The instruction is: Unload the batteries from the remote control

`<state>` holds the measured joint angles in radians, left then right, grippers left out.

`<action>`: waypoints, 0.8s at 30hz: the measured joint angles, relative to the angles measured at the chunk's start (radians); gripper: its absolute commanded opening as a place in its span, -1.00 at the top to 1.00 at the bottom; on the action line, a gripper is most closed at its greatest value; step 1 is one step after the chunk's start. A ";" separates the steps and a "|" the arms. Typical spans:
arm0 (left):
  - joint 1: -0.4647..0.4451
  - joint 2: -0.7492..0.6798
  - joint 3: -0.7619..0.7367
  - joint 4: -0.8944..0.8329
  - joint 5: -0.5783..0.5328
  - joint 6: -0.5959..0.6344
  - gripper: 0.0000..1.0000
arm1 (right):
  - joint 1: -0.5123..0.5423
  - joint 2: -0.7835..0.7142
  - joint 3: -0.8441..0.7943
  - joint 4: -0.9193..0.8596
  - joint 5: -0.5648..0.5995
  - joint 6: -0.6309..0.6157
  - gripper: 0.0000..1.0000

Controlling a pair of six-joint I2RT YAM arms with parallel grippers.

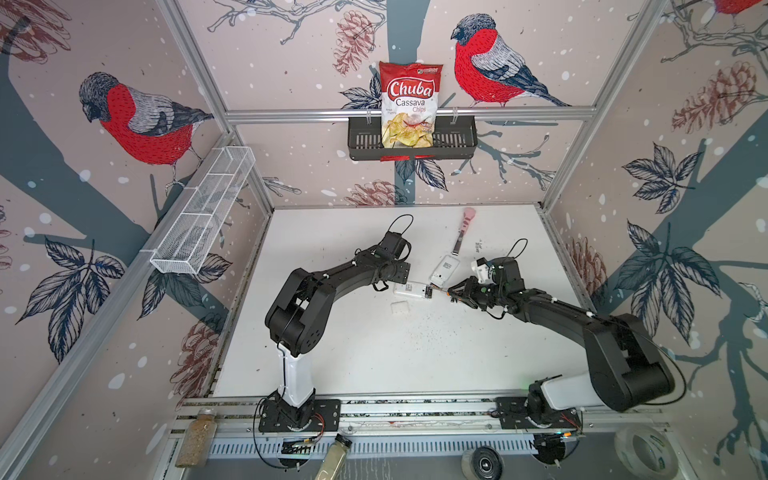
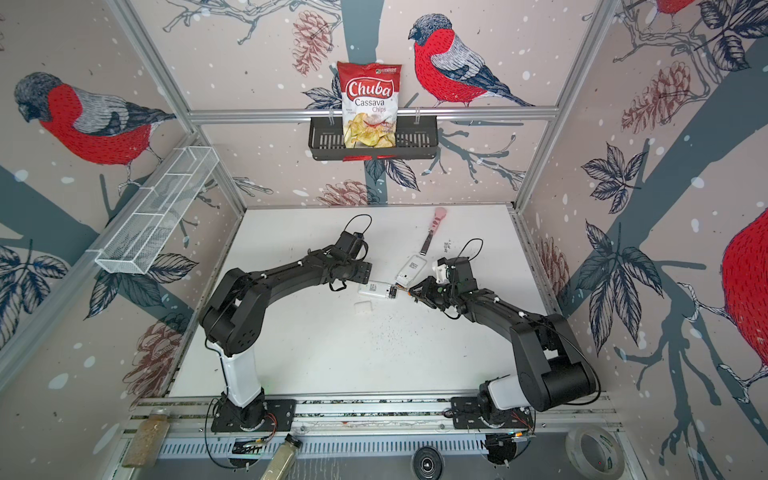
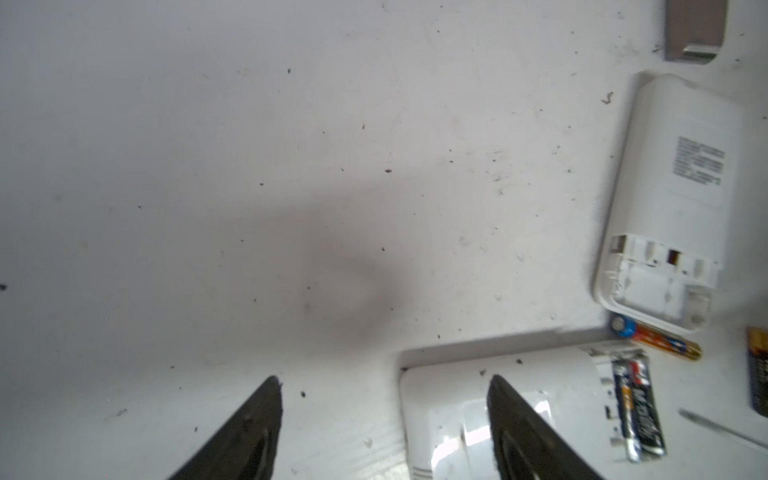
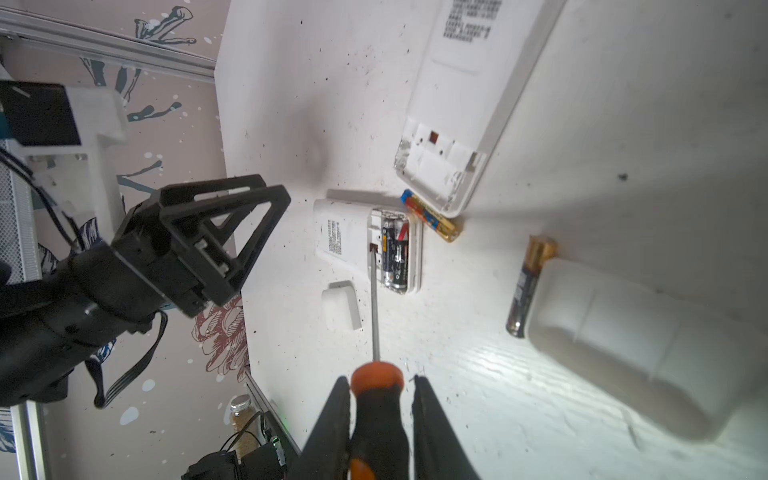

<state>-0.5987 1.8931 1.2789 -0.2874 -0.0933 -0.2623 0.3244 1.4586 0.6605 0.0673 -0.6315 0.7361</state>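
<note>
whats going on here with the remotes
The right claw holds an orange-handled screwdriver, its tip at the open battery bay of the nearer white remote, where batteries sit inside. The left claw is open over that remote's other end. The second remote has an empty bay, and two loose batteries lie on the table.

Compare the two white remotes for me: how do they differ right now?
The nearer remote holds two batteries; the farther remote has an empty compartment. The screwdriver tip sits at the nearer remote's compartment, away from the farther remote. Both are white, backs up, covers off.
</note>
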 measured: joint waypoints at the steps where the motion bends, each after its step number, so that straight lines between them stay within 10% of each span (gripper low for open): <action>1: 0.000 -0.005 -0.013 0.007 0.014 0.000 -0.17 | -0.005 0.016 0.023 -0.023 -0.005 -0.026 1.00; 24: -0.048 0.018 -0.105 0.127 0.092 0.000 0.23 | -0.010 0.085 0.095 -0.174 -0.007 -0.164 1.00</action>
<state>-0.6464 1.9106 1.1744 -0.1600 -0.0017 -0.2626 0.3145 1.5433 0.7551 -0.1062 -0.6384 0.5720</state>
